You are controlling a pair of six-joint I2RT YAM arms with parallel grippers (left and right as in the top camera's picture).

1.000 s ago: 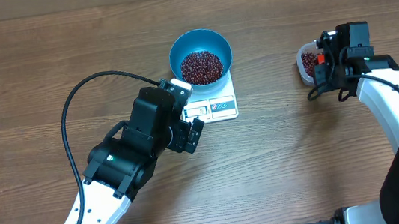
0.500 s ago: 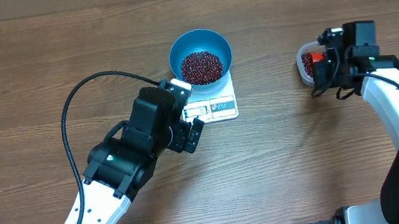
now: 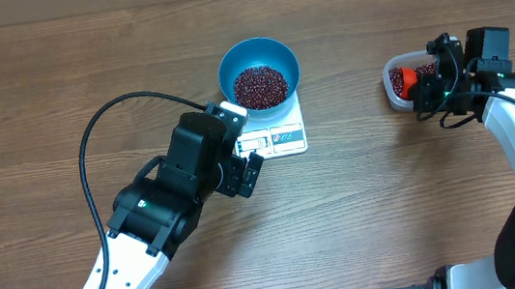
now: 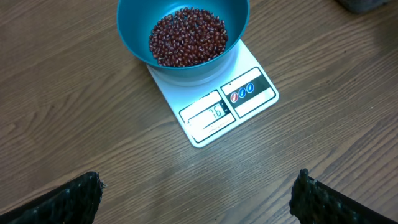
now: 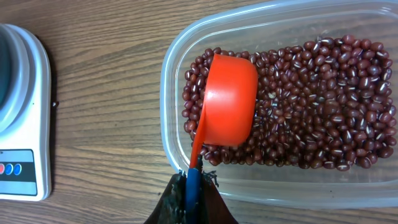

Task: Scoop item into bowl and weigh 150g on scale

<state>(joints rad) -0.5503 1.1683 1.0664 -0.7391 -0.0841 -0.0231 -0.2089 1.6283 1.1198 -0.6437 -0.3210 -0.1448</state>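
Wood table (image 3: 35, 72) carries everything. Left arm comes in from 7 o'clock in the overhead view. The left gripper (image 3: 249, 173) hangs just off the scale's 7 o'clock corner, jaws spread wide and holding nothing. In the left wrist view its fingers (image 4: 68, 199) only show at the bottom corners, with bare table between them. Right arm comes in from 4 o'clock, and the right gripper (image 3: 424, 91) is at the near rim of the tub, jaws clamped on the scoop handle. Blue bowl (image 3: 226, 70) sits on the 12 o'clock end of the white scale (image 3: 286, 137) and overhangs the platform. The scale's display and buttons are clear of the bowl at the 6 o'clock end. Display is lit, but the digits are too small to trust. Clear plastic tub (image 3: 392, 79) is well apart from the bowl, at its 3 o'clock. Orange scoop (image 5: 230, 99) is inside the tub at the end nearest the scale, cup back facing the wrist camera and mouth down on the beans. Its handle runs to 6 o'clock into the closed jaws. Dark red beans (image 3: 260, 86) form a pile in the bottom of the bowl. More of them (image 5: 323, 106) cover the tub floor around the scoop.
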